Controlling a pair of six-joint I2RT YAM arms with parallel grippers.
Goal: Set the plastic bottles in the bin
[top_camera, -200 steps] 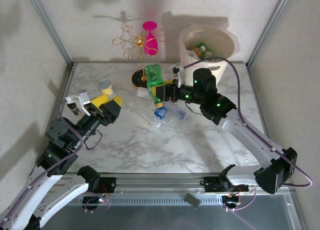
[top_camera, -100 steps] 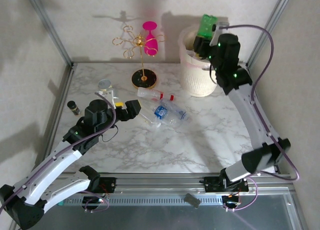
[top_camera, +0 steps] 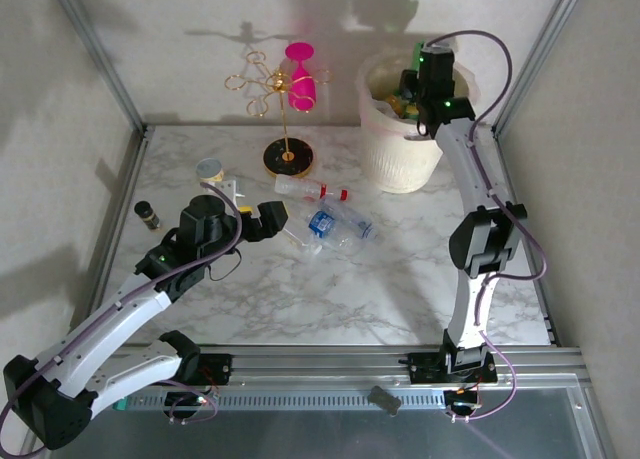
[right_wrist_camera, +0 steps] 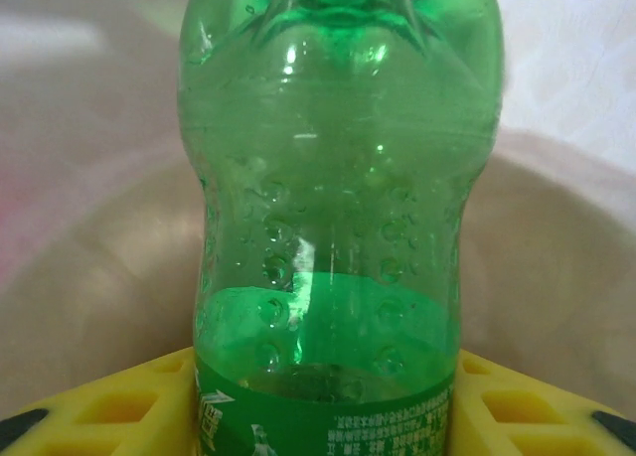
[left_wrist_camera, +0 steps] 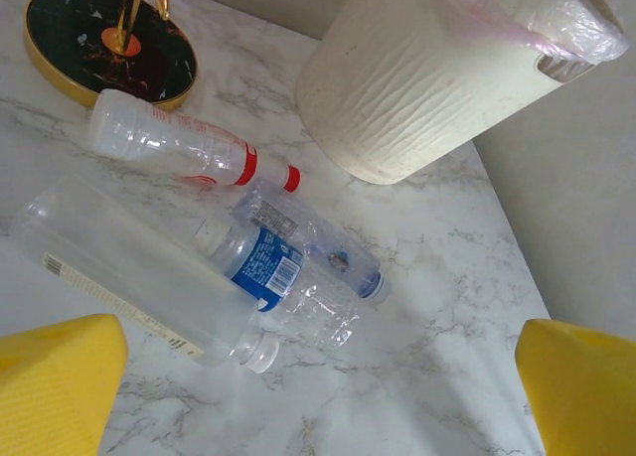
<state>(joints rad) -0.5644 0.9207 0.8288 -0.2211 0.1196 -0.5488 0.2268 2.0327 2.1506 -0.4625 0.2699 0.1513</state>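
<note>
**R arm has green plastic bottle (right_wrist_camera: 338, 228) above cream-white translucent plastic bin (top_camera: 400, 159); L arm set up for next pick**

R arm reaches far back and high, so the green plastic bottle sits over the bin's mouth, not beside it. From there, letting go should drop it inside. Top view shows green and other bottle shapes already in the bin. The right fingers (right_wrist_camera: 109, 411) pinch the bottle low on its body, near the label, w/ yellow pads tight on both sides. They're partway closed, i.e. as wide as the bottle, so the hold looks firm.

L arm is well above the grey-veined marble bench (top_camera: 350, 289), wrist aimed at the loose pile, prob. to be ready for the next grab. The left fingers (left_wrist_camera: 50, 386) are spread fully wide and hold nothing, touch nothing.

Lying on their sides between them in the left wrist view, near the bin's base:
- clear bottle w/ red cap and red band (left_wrist_camera: 179, 148)
- crumpled clear bottle w/ blue label (left_wrist_camera: 288, 267)
- big clear bottle w/ whitish cap, touching the blue-label one

So at least 3 bottles are left on the bench.
</note>
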